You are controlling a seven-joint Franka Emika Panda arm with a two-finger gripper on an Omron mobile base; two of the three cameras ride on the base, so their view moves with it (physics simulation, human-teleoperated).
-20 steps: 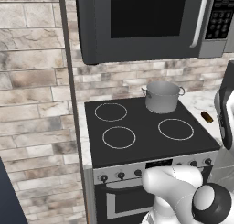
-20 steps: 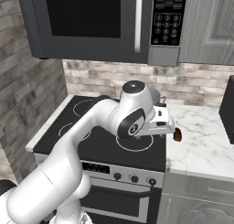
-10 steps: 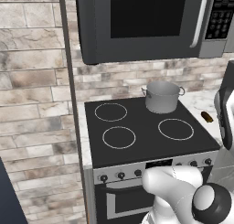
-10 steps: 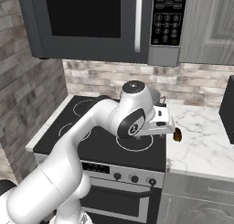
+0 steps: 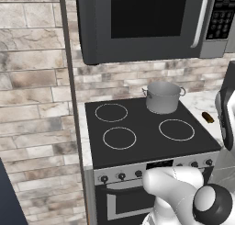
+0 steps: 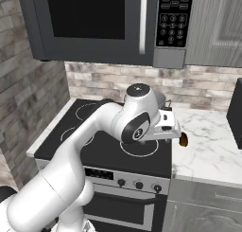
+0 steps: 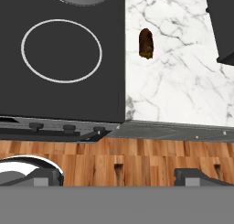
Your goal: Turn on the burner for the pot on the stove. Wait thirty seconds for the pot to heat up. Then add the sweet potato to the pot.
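**Steel pot on the stove, arm idle above the sweet potato**

Steel-fronted and nearest to me, the stove [image 5: 137, 130] shows its row of knobs [image 5: 121, 176] along the front edge. None has the claw on it.

Nothing has shifted over the last second: arm, pot and sweet potato all sit exactly where they were. That stillness looks to me like the waiting spell while the pot heats. I cannot see a glow under the pot, so I cannot tell whether its burner is on.

Above the stove's right edge hangs the claw [image 6: 168, 128], pointing down with its jaws spread wide and nothing between them.

Just beyond it, the sweet potato [image 7: 146, 43] lies alone on the marble bench [image 7: 178, 86], close to the stove's right side. In the hand view it sits ahead of the claw and near its centre line, well apart from the fingertips. Reaching it should need a move forward and then down.

Farther back, the pot [image 5: 163, 97] stands upright and lidless on the rear right ring. The microwave [image 5: 142, 22] hangs over it.
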